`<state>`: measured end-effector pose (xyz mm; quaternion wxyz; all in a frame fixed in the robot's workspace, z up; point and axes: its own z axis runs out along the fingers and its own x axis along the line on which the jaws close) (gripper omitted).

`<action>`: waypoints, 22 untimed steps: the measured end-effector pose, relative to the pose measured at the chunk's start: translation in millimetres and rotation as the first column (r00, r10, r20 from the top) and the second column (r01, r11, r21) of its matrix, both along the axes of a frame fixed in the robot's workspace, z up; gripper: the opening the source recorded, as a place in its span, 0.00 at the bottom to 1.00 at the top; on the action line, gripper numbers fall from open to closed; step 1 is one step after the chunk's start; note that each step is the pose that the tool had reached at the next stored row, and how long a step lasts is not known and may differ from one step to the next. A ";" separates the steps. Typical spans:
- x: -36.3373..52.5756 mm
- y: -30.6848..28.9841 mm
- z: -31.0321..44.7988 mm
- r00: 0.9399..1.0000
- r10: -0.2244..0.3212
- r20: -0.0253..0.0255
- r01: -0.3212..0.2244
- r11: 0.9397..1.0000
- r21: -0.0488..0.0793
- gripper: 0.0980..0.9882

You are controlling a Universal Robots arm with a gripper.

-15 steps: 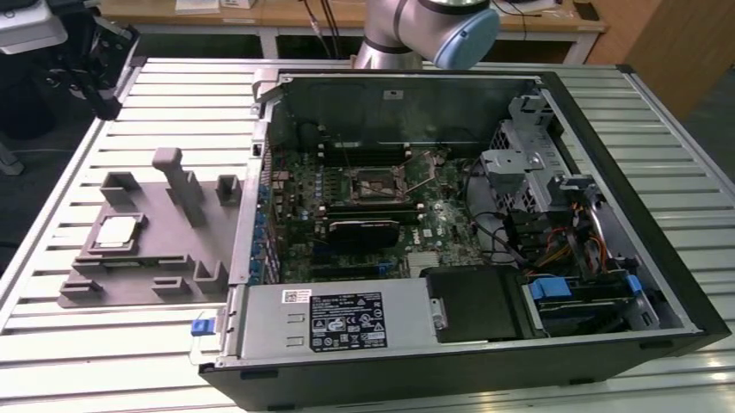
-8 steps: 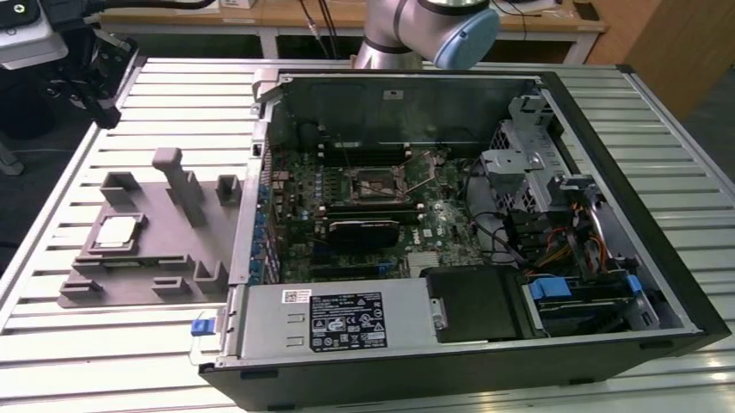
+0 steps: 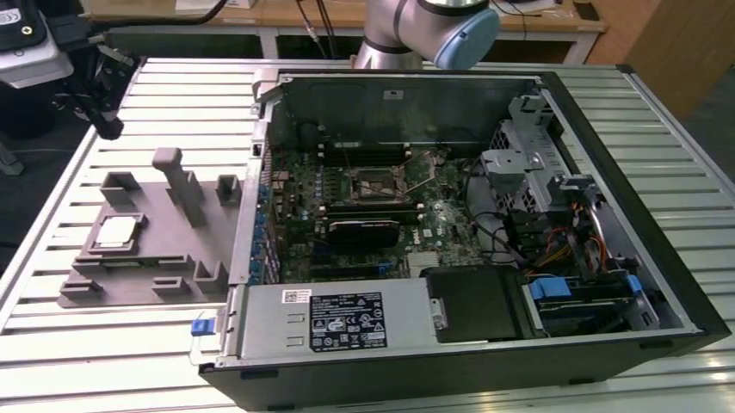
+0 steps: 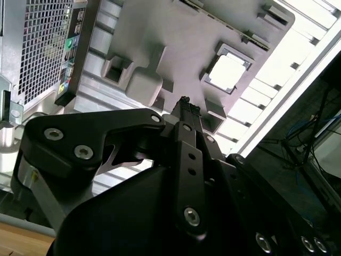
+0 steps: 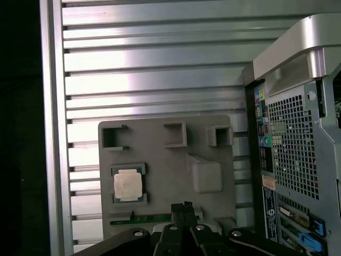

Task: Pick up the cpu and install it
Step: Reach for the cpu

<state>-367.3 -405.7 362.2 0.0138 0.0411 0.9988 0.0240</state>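
One cpu (image 3: pixel 119 232) lies flat, silvery top up, in a square recess of the grey fixture (image 3: pixel 161 258). The fixture rests on the slatted worktop (image 3: pixel 92 353), at the exterior view's left of the open computer case (image 3: pixel 402 103). In the first wrist view the tool (image 5: pixel 184 207) hangs above the fixture's near edge, its fingertips pressed together with nothing between them. The cpu sits off to one side of them, apart and untouched.
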 end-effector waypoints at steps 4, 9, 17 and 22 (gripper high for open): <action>-0.3 -1.0 -5.2 1.000 0.000 0.000 0.000 1.000 0.000 0.01; -0.9 -1.9 -11.1 1.000 0.000 0.000 0.000 1.000 0.000 0.01; -2.0 -2.8 -21.5 1.000 -0.001 0.000 0.001 1.000 0.000 0.01; -2.5 -3.5 -27.5 1.000 -0.001 0.000 0.001 1.000 0.000 0.01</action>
